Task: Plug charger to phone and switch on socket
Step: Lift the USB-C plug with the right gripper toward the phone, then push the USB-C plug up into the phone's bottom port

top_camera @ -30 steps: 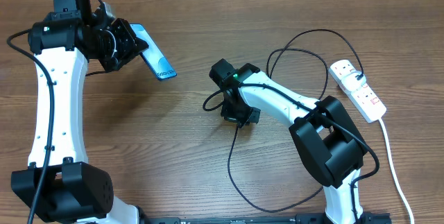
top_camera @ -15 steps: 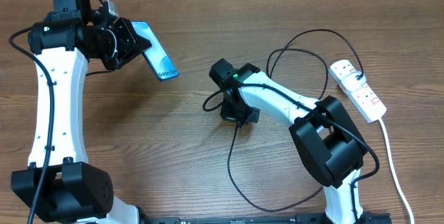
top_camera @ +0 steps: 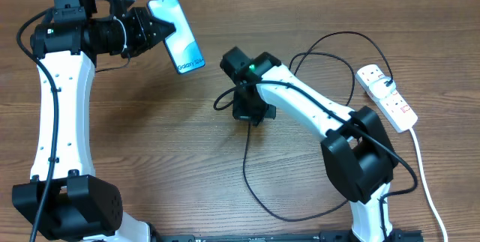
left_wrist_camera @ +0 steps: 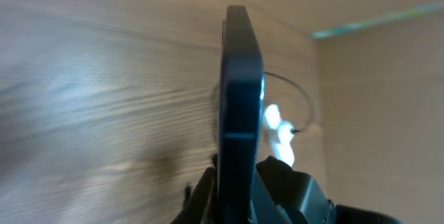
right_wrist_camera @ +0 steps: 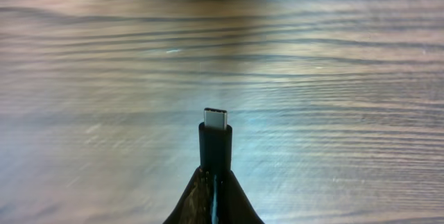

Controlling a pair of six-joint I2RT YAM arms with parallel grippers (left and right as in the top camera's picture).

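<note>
Pointing tableward, charger (right_wrist_camera: 216, 144) in right tool (right_wrist_camera: 214, 177)

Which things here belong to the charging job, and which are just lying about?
Job: phone, in left fingers; charger, plug tip in right fingers; socket.
Lying about: socket's thick white cord; wooden table.

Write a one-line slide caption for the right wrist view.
Right gripper shut on the charger, its metal plug tip pointing out above the wooden table.
</note>
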